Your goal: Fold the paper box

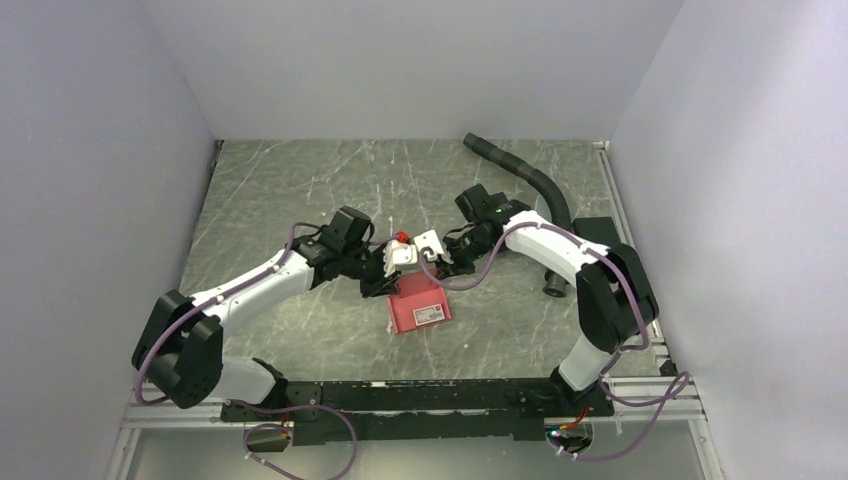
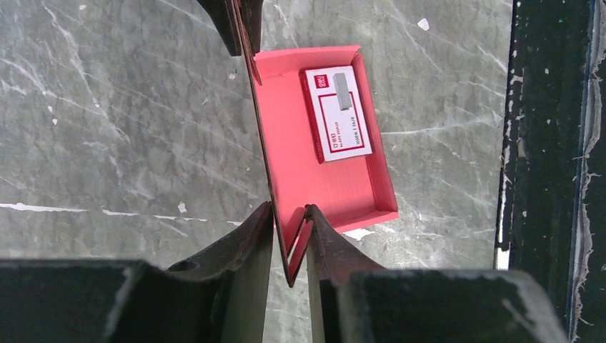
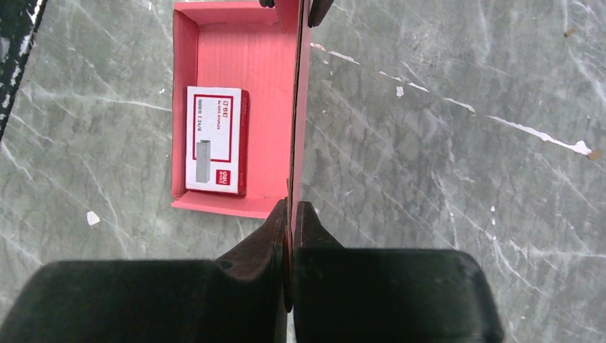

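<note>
The paper box (image 1: 408,306) is a red-pink open tray on the table, with a small red-and-white staple packet (image 1: 430,314) lying inside. Its far panel stands upright. In the left wrist view the box (image 2: 293,143) shows the packet (image 2: 337,114) inside, and my left gripper (image 2: 289,214) is slightly open around a folded V-shaped flap at one end of the upright panel. In the right wrist view the box (image 3: 264,86) and the packet (image 3: 214,139) show, and my right gripper (image 3: 291,207) is shut on the upright panel's other end, seen edge-on. Both grippers (image 1: 388,265) (image 1: 432,250) meet over the box's far side.
A black curved hose (image 1: 530,175) lies at the back right, beside a flat black pad (image 1: 598,232). The black frame rail (image 1: 420,395) runs along the near edge and shows in the left wrist view (image 2: 550,143). Walls close in the table on three sides.
</note>
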Controlling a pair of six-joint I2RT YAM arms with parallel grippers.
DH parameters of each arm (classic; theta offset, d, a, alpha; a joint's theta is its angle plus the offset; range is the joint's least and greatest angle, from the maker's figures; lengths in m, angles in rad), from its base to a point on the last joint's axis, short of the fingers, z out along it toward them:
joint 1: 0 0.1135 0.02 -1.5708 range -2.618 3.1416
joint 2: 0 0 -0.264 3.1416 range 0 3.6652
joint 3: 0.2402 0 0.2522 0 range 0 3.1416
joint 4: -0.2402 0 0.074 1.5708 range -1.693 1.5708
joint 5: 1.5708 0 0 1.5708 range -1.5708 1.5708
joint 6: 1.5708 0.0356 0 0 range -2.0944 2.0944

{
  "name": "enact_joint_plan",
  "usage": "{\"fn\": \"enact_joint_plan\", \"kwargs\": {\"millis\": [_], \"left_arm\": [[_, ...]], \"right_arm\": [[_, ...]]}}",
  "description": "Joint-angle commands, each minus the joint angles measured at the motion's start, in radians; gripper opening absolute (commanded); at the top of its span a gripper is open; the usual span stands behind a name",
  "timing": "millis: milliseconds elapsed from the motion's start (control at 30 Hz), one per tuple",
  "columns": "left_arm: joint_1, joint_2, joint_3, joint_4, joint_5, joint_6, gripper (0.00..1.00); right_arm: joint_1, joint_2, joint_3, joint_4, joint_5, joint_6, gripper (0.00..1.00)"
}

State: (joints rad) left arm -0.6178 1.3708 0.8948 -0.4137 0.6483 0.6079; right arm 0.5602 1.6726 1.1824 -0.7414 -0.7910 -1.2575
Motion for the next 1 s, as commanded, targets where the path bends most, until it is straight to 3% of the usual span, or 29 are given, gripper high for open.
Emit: {"fn": "enact_joint_plan", "kwargs": {"millis": [0, 300, 667, 967], "left_arm": [[-0.018, -0.023, -0.015, 0.078, 0.003, -0.054, 0.29], [-0.062, -0.027, -0.079, 0.157, -0.061, -0.084, 0.35], [-0.109, -0.084, -0.195, 0.379, -0.194, -0.072, 0.28], [-0.186, -0.058, -0.226, 0.465, -0.290, -0.081, 0.25]], "right_arm": [[0.010, -0.067, -0.020, 0.047, -0.012, -0.044, 0.00], [0.051, -0.112, -0.101, 0.147, 0.073, -0.025, 0.00], [0.067, -0.170, -0.188, 0.321, 0.203, 0.018, 0.00], [0.093, -0.213, -0.249, 0.299, 0.226, -0.047, 0.00]]}}
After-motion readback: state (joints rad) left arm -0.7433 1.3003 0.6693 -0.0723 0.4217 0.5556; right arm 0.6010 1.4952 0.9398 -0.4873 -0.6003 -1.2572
